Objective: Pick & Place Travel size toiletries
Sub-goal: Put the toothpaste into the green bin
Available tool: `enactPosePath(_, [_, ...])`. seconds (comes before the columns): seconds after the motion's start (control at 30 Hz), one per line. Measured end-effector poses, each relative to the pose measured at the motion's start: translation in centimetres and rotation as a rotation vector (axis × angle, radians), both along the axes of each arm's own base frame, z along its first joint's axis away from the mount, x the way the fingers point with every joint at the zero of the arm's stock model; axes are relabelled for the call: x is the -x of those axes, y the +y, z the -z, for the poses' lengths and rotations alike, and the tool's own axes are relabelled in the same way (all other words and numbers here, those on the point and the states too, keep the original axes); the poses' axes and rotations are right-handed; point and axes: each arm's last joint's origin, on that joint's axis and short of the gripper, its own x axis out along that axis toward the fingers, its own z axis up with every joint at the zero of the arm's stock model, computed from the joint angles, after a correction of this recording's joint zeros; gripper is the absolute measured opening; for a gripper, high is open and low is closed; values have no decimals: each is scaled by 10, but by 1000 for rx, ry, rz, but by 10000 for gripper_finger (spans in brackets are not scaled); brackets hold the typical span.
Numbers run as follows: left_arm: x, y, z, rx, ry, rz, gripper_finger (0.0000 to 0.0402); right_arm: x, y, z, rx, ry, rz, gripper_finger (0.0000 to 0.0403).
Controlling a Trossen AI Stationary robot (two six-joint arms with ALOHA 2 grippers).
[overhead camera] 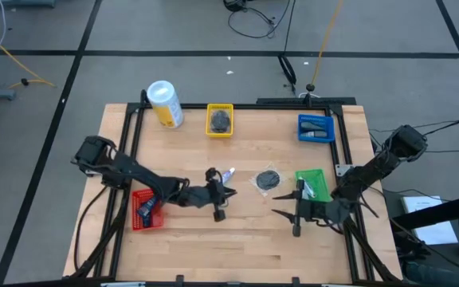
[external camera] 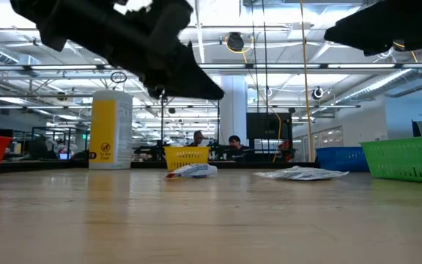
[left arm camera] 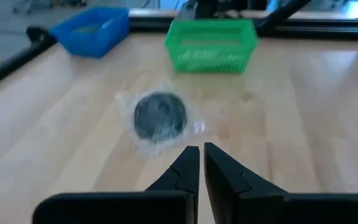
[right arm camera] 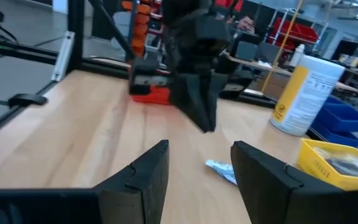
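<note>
A dark grey disc in clear wrap (overhead camera: 268, 180) (left arm camera: 159, 115) lies flat on the wooden table, right of centre. A slim white tube with a blue end (overhead camera: 228, 173) (right arm camera: 221, 169) lies just left of it. My left gripper (overhead camera: 228, 191) (left arm camera: 201, 168) hangs above the table near the tube and points toward the disc. Its fingers are shut, with nothing between them. My right gripper (overhead camera: 287, 209) (right arm camera: 201, 168) hovers open and holds nothing, at the near side of the green tray (overhead camera: 313, 183).
A red tray (overhead camera: 146, 209) at the left holds small items. At the back stand a yellow tray (overhead camera: 220, 119) with a dark item and a blue tray (overhead camera: 315, 127). The tall yellow canister (overhead camera: 164, 104) stands far left. Bare wood spreads along the near edge.
</note>
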Motion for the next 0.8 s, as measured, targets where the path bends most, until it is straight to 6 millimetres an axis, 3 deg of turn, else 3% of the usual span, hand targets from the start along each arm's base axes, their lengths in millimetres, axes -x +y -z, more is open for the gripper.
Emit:
enactPosePath(0.17, [-3, 11, 11, -19, 58, -79, 54, -6, -9, 1, -6, 8, 46, 164])
enactPosePath(0.4, [-6, 54, 20, 119, 108, -274, 196, -11, -15, 9, -44, 78, 3, 164])
enactPosePath(0.53, [-7, 69, 22, 183, 133, -266, 260, -12, -18, 12, -66, 94, 16, 164])
enactPosePath(0.63, [-9, 71, 25, 217, 138, -251, 279, -12, -18, 14, -54, 112, 20, 164])
enactPosePath(0.8, [-10, 73, 49, 184, 204, -302, 268, -12, -18, 14, -59, 113, 22, 164])
